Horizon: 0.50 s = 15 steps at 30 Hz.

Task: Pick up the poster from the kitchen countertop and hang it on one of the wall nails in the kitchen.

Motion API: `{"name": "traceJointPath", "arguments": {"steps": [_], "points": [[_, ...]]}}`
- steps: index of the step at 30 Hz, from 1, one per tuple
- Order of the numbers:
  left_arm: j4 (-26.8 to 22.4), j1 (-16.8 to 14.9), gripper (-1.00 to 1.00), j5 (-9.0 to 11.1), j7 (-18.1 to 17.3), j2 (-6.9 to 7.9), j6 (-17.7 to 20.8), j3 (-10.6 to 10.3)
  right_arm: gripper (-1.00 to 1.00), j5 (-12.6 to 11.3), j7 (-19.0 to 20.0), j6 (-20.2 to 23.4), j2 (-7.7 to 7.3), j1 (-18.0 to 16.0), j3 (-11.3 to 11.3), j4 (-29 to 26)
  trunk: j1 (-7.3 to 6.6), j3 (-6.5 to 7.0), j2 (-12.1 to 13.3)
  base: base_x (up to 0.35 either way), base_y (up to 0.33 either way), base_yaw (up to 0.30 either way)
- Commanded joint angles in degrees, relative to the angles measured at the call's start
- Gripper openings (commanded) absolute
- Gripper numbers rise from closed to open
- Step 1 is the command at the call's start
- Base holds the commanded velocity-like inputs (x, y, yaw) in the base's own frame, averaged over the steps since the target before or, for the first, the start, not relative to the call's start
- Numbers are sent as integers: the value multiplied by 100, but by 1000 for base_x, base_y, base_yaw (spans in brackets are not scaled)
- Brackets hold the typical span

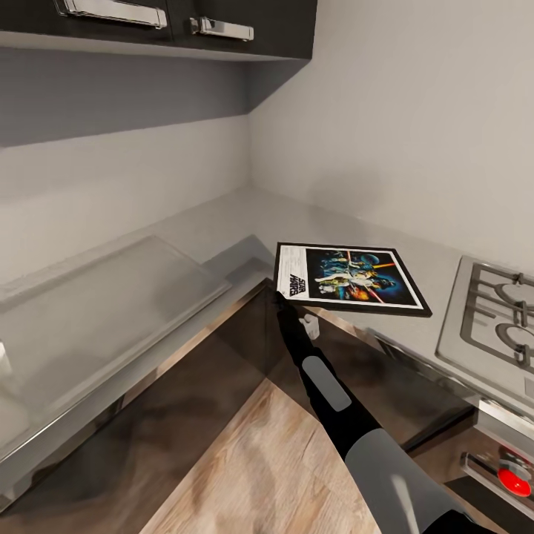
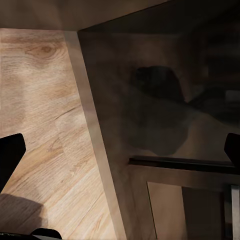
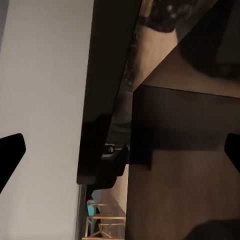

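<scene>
The right gripper [image 1: 282, 297], fingers spread wide, reaches the near left corner of the poster [image 1: 348, 277] overhanging the countertop [image 1: 245, 215].

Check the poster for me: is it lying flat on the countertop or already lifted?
Lying flat. The poster rests face up on the countertop, its near edge overhanging the counter's front. The right hand sits at its near corner; grip unclear.
</scene>
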Motion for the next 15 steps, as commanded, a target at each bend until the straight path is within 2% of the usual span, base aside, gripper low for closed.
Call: {"name": "traceJointPath", "arguments": {"steps": [1,15], "points": [[-10,4,100,22,-14,0,48,-2,100,-61,31,-36,0,-6,17,9,0,-4,-3,3,0,0],[-12,4,100,22,-14,0,48,-2,100,-61,31,-36,0,-6,11,9,0,-4,-3,0,34,0]]}}
